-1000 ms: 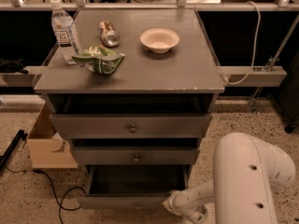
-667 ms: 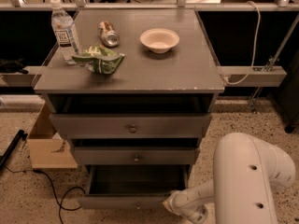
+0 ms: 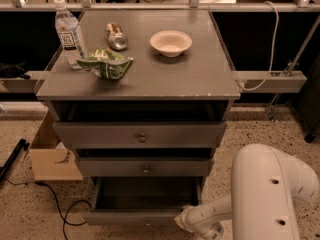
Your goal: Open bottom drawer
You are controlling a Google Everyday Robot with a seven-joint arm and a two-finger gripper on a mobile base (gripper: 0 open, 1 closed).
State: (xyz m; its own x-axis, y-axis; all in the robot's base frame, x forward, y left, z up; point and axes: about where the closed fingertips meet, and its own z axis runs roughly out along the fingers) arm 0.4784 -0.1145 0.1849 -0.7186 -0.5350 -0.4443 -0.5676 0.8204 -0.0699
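Note:
The grey cabinet has three drawers. The bottom drawer [image 3: 135, 216] is pulled out toward me, its dark inside showing and its slim front panel near the lower edge of the camera view. Its knob is visible. The middle drawer [image 3: 145, 168] and the top drawer [image 3: 141, 135] are pulled out a little. My white arm [image 3: 265, 194] comes in from the lower right. My gripper [image 3: 184, 220] is at the right end of the bottom drawer's front panel, touching or very near it.
On the cabinet top [image 3: 200, 79] stand a water bottle [image 3: 69, 31], a tipped can [image 3: 116, 36], a green chip bag [image 3: 106, 64] and a white bowl [image 3: 170, 42]. A cardboard box [image 3: 50, 154] and a black cable [image 3: 60, 204] lie on the floor at left.

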